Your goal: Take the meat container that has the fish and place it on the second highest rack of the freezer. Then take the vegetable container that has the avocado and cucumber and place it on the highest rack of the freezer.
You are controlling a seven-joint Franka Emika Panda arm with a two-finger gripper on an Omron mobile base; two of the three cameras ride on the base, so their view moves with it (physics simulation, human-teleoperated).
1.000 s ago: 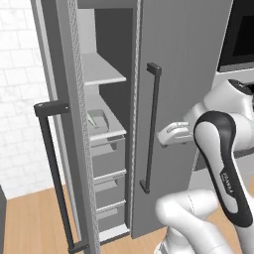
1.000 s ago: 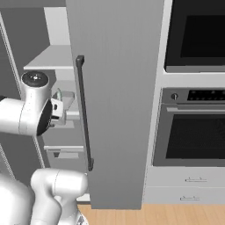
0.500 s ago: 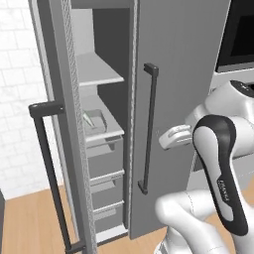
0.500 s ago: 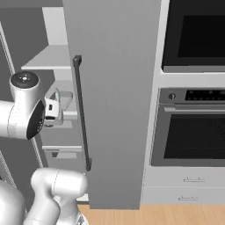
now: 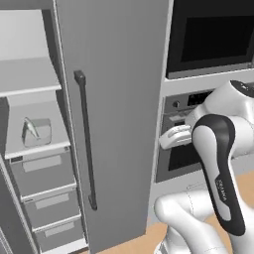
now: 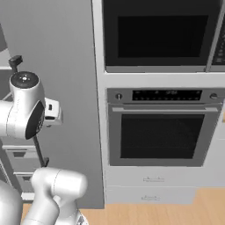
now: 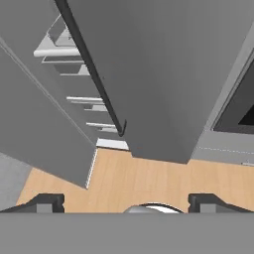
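The freezer [image 5: 114, 99] stands with its left side open and its right door shut, a dark bar handle [image 5: 84, 139] on that door. Inside, the highest rack [image 5: 25, 79] is a bare pale shelf. On the rack below it sits a pale meat container [image 5: 37, 131] with a slender silvery fish in it. My gripper [image 7: 126, 202] is open and holds nothing; its fingertips [image 7: 47, 202] stand wide apart. It hangs in front of the shut door, to the right of the handle, and looks down along it. The vegetable container with the avocado and cucumber is out of view.
A black built-in oven [image 6: 158, 136] and a second dark oven [image 6: 160, 37] above it fill the wall right of the freezer, with white drawers [image 6: 151, 186] beneath. The freezer's open left door [image 7: 34, 134] juts out over the wood floor [image 7: 149, 178]. Pale drawers [image 5: 42, 173] sit under the racks.
The whole picture has slid left in both base views, so the base has driven to the right. More of the ovens has come into view. The gripper stays open.
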